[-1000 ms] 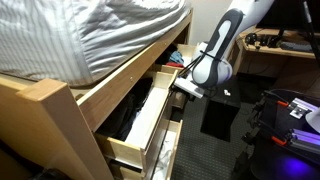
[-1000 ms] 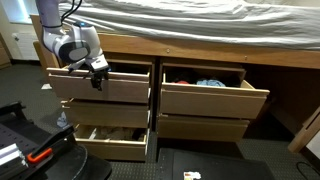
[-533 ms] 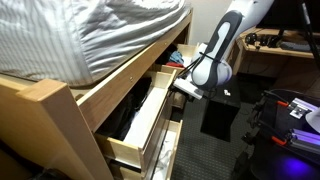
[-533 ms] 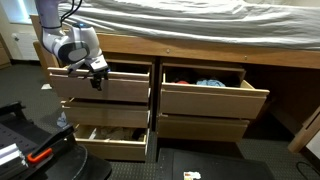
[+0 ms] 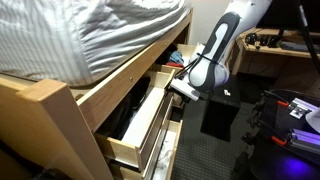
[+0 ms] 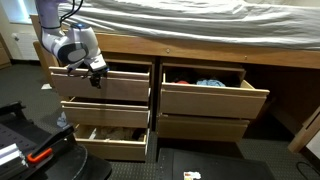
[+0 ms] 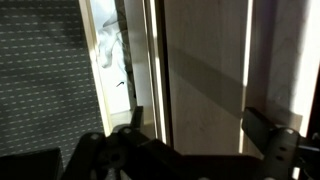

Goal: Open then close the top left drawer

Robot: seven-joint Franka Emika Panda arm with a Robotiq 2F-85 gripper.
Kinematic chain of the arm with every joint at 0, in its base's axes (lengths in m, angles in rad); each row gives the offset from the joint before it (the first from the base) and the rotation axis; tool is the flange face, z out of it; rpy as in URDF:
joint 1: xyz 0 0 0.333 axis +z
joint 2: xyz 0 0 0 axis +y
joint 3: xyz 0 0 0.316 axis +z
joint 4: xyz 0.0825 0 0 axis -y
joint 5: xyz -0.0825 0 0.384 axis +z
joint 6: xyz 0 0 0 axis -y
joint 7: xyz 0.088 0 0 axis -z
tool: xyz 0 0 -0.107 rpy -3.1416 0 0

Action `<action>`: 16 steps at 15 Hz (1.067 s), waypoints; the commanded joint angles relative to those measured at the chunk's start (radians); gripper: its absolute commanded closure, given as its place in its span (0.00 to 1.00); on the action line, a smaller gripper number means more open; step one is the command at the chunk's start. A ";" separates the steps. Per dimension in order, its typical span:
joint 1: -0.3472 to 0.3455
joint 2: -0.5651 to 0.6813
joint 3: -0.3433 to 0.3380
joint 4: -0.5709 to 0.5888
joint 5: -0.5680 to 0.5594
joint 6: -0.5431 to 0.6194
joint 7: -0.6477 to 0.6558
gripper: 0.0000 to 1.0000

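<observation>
White arm (image 5: 222,40), black gripper (image 6: 97,70)

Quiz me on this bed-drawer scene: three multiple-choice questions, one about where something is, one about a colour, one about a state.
1. Where is the pincer?
A. at the top left drawer's front
B. at the bottom left drawer
C. on the mattress

2. What colour is that drawer's load?
A. yellow
B. black
C. green

3. How does the top right drawer stand?
A. shut flush
B. lying on the floor
C. pulled out

Answers:
1 A: the pincer sits at that drawer's top front edge in an exterior view.
2 B: black stuff shows inside it.
3 C: its front stands forward and blue contents show from above.
</observation>
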 commanded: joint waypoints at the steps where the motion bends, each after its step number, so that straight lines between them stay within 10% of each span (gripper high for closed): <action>1: 0.002 0.004 0.003 0.009 0.021 -0.002 -0.018 0.00; 16: -0.025 0.097 0.052 0.103 -0.004 0.052 -0.018 0.00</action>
